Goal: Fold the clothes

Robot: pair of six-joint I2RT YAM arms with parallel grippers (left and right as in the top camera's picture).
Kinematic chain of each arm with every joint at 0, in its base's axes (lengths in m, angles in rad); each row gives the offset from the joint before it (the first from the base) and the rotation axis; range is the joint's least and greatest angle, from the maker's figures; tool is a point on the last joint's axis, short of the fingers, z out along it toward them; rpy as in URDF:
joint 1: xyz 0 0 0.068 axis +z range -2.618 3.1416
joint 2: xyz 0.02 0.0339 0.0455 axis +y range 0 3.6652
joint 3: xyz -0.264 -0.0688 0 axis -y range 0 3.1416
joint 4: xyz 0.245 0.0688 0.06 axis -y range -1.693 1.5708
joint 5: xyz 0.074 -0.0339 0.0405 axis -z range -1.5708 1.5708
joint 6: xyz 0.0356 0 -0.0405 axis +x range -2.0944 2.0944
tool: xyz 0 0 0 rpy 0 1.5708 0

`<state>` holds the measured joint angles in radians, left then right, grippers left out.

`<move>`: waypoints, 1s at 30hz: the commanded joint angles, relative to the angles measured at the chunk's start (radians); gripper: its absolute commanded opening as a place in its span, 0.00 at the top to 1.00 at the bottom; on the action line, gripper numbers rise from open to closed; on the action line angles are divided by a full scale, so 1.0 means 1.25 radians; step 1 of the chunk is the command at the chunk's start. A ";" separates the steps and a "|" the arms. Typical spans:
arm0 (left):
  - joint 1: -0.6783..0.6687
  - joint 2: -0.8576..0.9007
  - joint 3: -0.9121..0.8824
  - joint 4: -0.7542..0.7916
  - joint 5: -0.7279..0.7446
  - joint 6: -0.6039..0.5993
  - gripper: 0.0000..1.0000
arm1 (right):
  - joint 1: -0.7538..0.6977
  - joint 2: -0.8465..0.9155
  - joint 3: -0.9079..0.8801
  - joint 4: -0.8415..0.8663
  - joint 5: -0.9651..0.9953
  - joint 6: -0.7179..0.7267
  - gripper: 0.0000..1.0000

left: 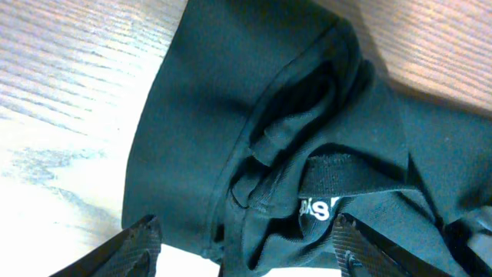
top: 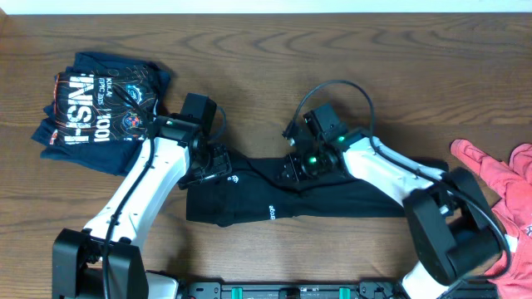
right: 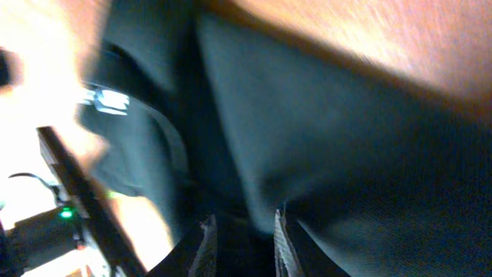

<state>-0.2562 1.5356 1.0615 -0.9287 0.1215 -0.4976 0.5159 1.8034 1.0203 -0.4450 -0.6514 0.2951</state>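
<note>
The clothes in play are a black T-shirt point(top: 332, 198), lying as a long folded strip across the table's middle. My left gripper point(top: 213, 166) hovers over its left end. In the left wrist view that gripper point(left: 246, 248) stands wide open, its fingertips point(left: 143, 240) straddling the bunched collar and a white logo label point(left: 316, 208) without closing on them. My right gripper point(top: 294, 169) moves quickly just above the strip near the middle. Its jaws point(right: 244, 245) stand a narrow gap apart in the blurred right wrist view, black fabric point(right: 346, 154) all around them.
A folded navy printed shirt point(top: 98, 110) lies at the back left. A coral-red garment point(top: 505, 187) is heaped at the right edge. Bare wooden tabletop point(top: 274, 50) stretches along the back.
</note>
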 commanded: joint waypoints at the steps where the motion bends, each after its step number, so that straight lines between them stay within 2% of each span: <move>1: -0.004 0.006 -0.010 0.008 0.000 0.006 0.30 | -0.012 -0.056 0.034 -0.001 -0.028 -0.025 0.76; 5: -0.020 0.006 -0.010 0.019 0.002 0.008 0.37 | -0.001 -0.062 0.036 -0.044 -0.117 -0.077 0.79; 10: -0.041 0.020 -0.010 0.030 0.002 0.008 0.37 | 0.043 -0.047 0.036 -0.145 -0.156 -0.164 0.79; 14: -0.052 0.055 -0.010 0.039 0.002 0.008 0.37 | 0.072 -0.040 0.034 -0.162 -0.150 -0.186 0.79; 22: -0.058 0.161 -0.010 0.042 0.001 0.022 0.36 | 0.071 -0.016 0.011 -0.199 -0.025 -0.177 0.78; 26: -0.058 0.211 -0.010 0.042 0.001 0.034 0.29 | 0.058 0.025 0.010 -0.237 0.056 -0.144 0.78; 30: -0.058 0.250 -0.010 0.027 -0.014 0.062 0.28 | 0.026 0.068 0.010 -0.255 0.145 -0.107 0.77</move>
<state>-0.3267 1.7931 1.0641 -0.8738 0.1406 -0.4576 0.5858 1.8538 1.0420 -0.7578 -0.5835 0.1196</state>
